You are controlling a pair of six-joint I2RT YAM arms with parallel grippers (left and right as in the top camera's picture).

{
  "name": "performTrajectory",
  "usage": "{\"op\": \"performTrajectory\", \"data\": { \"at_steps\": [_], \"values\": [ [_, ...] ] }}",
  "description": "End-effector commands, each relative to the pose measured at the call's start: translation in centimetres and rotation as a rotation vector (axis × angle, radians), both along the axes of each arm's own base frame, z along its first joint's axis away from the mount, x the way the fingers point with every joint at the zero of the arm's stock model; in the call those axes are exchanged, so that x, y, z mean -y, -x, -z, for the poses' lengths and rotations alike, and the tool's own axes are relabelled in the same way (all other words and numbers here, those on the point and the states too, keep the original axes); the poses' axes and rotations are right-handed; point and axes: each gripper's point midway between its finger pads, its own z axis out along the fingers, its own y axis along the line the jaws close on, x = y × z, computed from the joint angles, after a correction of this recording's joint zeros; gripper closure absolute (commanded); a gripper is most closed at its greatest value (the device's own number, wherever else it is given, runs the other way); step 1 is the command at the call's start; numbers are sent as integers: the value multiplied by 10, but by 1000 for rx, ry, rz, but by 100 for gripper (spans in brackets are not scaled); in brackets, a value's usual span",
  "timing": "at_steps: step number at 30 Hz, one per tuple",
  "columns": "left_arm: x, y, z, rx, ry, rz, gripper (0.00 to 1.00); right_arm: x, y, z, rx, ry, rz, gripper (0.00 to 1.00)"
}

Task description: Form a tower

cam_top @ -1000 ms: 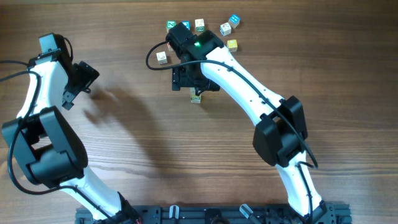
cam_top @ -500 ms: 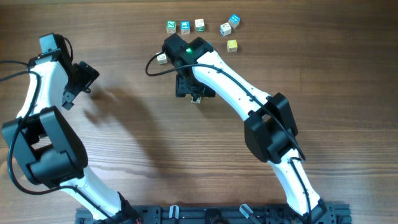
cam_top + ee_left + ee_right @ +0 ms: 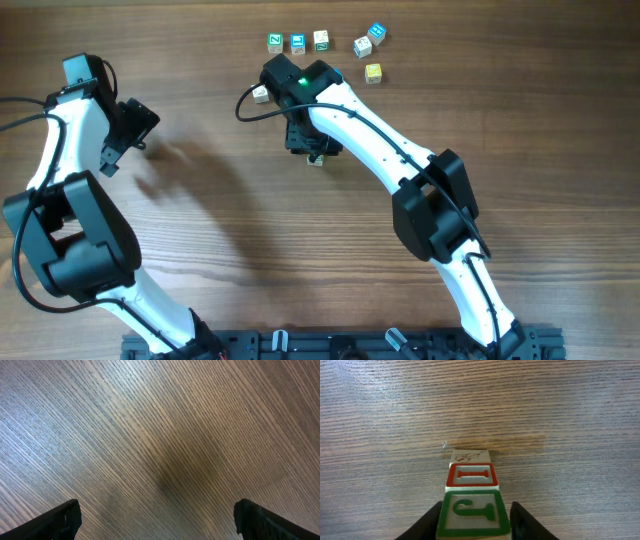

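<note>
The tower (image 3: 471,476) stands upright on the wood. It is a slim stack of letter cubes: a green-letter cube (image 3: 473,512) on top, a red-letter cube under it, and a pale cube with a drawing lower down. My right gripper (image 3: 476,511) reaches down over the top, a black finger (image 3: 431,519) close on each side of the green-letter cube. Whether both press on it I cannot tell. From overhead the right gripper (image 3: 312,143) hides most of the tower (image 3: 316,160). My left gripper (image 3: 130,133) hangs far to the left, open (image 3: 157,516) over bare wood.
Several loose letter cubes lie beyond the tower: a row at the far edge (image 3: 298,42), two to the right of it (image 3: 368,40), a yellow one (image 3: 373,72), and one by the right wrist (image 3: 260,93). A black cable loops at the wrist (image 3: 240,100).
The right arm came down a little over the tower. Its jaws have narrowed around the top cube. The left arm has not moved.
</note>
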Motion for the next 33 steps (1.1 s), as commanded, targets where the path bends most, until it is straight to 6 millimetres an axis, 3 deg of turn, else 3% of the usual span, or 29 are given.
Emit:
{"op": "performTrajectory", "data": {
  "at_steps": [1,5,7,8,10,12,16,19,23,26,28,29,30,32,33],
  "values": [
    [-4,-4,-12,28,-19,-7,0,3,3,15,-17,37,-2,71],
    [-4,-4,-12,28,-19,-7,0,2,3,15,-15,35,-2,72],
    [-4,-3,-12,28,-19,-8,0,2,3,15,-15,35,-2,67],
    [-4,-3,-12,28,-19,-8,0,2,3,15,-14,35,-2,63],
    [-4,-3,-12,28,-19,-8,0,2,3,15,-15,35,-2,42],
    [-4,-4,-12,28,-19,-7,0,2,3,15,-14,35,-2,29],
    [-4,-4,-12,28,-19,-7,0,-2,2,13,-20,5,-2,21],
    [-4,-3,-12,28,-19,-8,0,-9,-11,-20,52,-51,-45,14],
    [-4,-4,-12,28,-19,-7,0,-21,-20,-106,182,-238,-98,12],
    [-4,-4,-12,28,-19,-7,0,5,-23,-156,258,-285,-51,20],
    [-4,-4,-12,28,-19,-7,0,32,-25,-173,266,-289,-3,33],
    [-4,-4,-12,28,-19,-7,0,49,-25,-177,245,-290,30,45],
    [-4,-4,-12,28,-19,-7,0,70,-25,-174,204,-279,66,66],
    [-4,-4,-12,28,-19,-7,0,92,-25,-159,129,-278,107,90],
    [-4,-3,-12,28,-19,-8,0,99,-23,-147,79,-289,128,96]
  ]
}}
